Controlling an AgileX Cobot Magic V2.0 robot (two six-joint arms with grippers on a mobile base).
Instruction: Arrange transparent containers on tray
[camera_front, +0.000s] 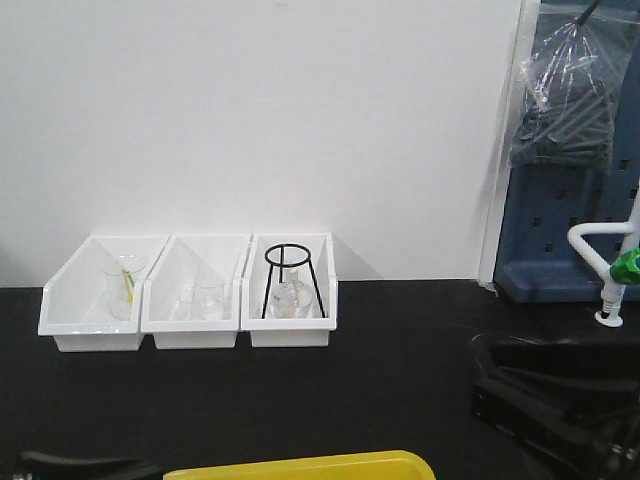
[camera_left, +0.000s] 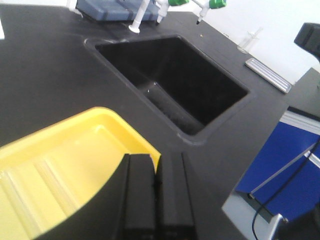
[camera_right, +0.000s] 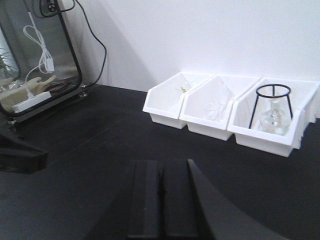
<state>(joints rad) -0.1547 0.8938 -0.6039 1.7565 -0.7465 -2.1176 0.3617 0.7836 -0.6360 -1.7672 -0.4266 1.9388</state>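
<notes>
The yellow tray (camera_left: 116, 122) lies on the black bench, and its far rim (camera_front: 300, 466) peeks over the bottom edge of the front view. Two pale, long clear tubes (camera_left: 22, 192) (camera_left: 54, 176) seem to lie side by side on the tray floor, faint against the yellow. My left gripper (camera_left: 157, 161) hovers by the tray's left end. It is shut, with its fingers pressed together and nothing between them. My right gripper (camera_right: 161, 167) is also shut and empty, high over bare black bench and pointing at the white bins.
Three deep white bins (camera_front: 195, 300) stand against the back wall; they hold beakers and a black wire tripod (camera_front: 291, 280) over a flask. A sunken black sink (camera_left: 175, 80) lies right of the tray, with green-capped taps (camera_front: 620, 270) behind. A power strip (camera_right: 30, 102) lies far left.
</notes>
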